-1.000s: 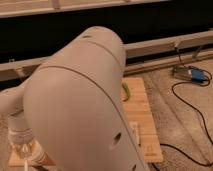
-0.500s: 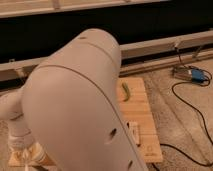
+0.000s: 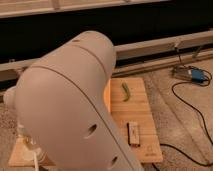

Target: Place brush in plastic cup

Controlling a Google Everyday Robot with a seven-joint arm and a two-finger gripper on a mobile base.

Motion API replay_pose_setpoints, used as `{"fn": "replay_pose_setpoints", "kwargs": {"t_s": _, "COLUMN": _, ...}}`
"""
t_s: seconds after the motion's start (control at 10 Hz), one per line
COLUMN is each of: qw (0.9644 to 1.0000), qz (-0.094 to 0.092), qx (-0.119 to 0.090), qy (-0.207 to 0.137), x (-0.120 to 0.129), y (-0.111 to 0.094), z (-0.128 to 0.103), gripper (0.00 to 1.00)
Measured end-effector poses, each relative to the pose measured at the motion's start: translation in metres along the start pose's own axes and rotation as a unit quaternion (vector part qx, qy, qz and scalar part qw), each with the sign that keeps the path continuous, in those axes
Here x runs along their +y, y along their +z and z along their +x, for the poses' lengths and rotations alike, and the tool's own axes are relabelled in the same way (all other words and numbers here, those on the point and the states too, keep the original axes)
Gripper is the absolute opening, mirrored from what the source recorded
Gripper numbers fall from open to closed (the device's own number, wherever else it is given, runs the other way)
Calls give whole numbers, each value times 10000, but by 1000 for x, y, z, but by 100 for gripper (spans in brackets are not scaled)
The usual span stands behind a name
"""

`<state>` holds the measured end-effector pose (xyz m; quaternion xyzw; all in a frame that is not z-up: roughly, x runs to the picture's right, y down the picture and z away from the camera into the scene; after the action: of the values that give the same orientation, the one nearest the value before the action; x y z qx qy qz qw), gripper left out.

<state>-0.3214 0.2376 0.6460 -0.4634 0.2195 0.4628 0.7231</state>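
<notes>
**Brush and cup hidden behind the arm at the near left corner**

Brush: not surely in view. A slim pale streak at the bottom left edge may be its handle, rising from a whitish layered form that is probably the cup. Both sit at the near left corner of the tabletop. The arm's large casing fills the middle of the view and covers most of that corner. The gripper is low at the same corner, just above the whitish form. Whether its jaws are apart or together cannot be told. Compared with the two earlier views, the arm has shifted left, uncovering more of the brown block, and the green pod and brown block lie where they lay. The placing step may be at or near release, though no release can be confirmed.
</notes>
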Motion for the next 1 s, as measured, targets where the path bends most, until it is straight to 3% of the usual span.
{"fn": "replay_pose_setpoints", "kwargs": {"t_s": 0.2, "qw": 10000, "qz": -17, "qx": -49, "qy": -34, "x": 3, "y": -4, "z": -10, "gripper": 80}}
{"fn": "replay_pose_setpoints", "kwargs": {"t_s": 0.6, "qw": 9993, "qz": -128, "qx": -19, "qy": -338, "x": 38, "y": 1, "z": -4, "gripper": 80}}
{"fn": "replay_pose_setpoints", "kwargs": {"t_s": 1.0, "qw": 9990, "qz": -171, "qx": -57, "qy": -403, "x": 46, "y": 0, "z": -2, "gripper": 80}}
